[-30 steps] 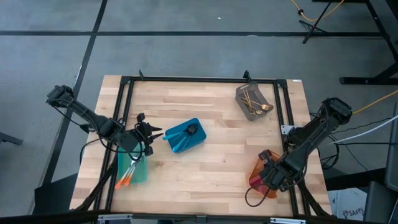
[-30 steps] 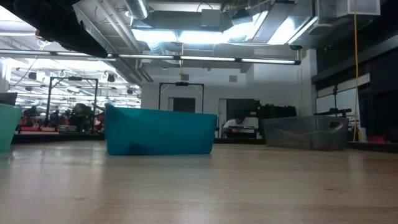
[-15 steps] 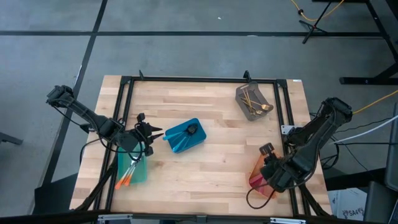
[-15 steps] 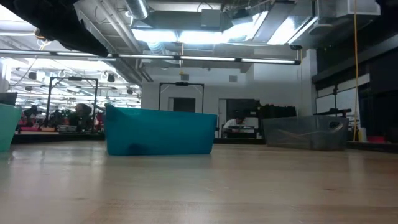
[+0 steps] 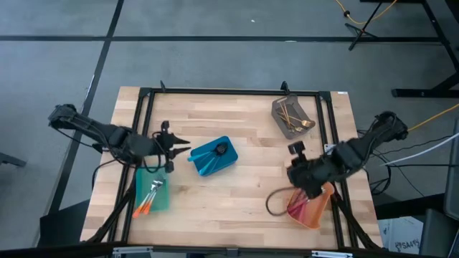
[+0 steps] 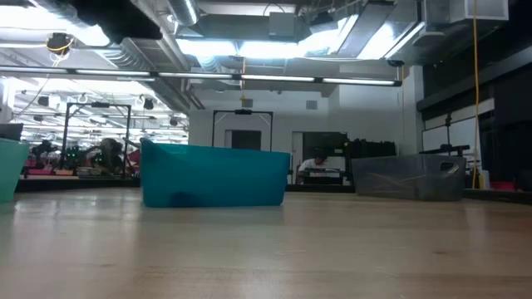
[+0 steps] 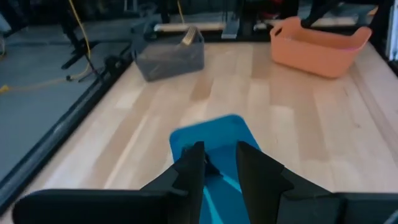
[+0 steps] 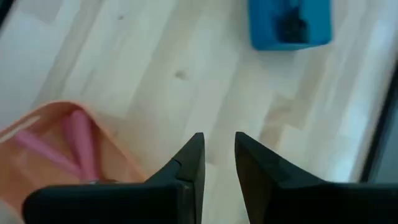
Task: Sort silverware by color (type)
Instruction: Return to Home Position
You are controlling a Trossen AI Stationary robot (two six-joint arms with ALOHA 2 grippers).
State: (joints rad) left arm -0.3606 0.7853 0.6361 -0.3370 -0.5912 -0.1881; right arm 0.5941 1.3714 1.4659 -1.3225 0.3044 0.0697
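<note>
The silverware lies in bins. Orange-handled pieces (image 5: 147,201) rest in the teal bin (image 5: 156,195). Gold ones (image 5: 294,120) lie in the grey bin (image 5: 281,107), and pink handles (image 8: 78,138) in the orange bin (image 8: 37,134). The blue bin (image 5: 208,159) holds a small dark object (image 8: 291,25). My left gripper (image 5: 183,143) hangs narrowly open just left of the blue bin (image 7: 211,127) and holds nothing. My right gripper (image 5: 294,156) is narrowly open and hovers over bare wood beside the orange bin (image 5: 312,209).
A black frame (image 5: 215,92) runs round the tabletop. A dark cable loop (image 5: 276,204) hangs from my right arm above the wood left of the orange bin. Bare wood stretches between the blue bin and the orange bin. In the low view the blue bin (image 6: 214,176) and grey bin (image 6: 407,178) stand ahead.
My right gripper has risen from over the orange bin and swung toward the table's far edge and left, out over the bare wood. My left gripper has shifted a little toward the far edge beside the blue bin. The bins and silverware have stayed put.
</note>
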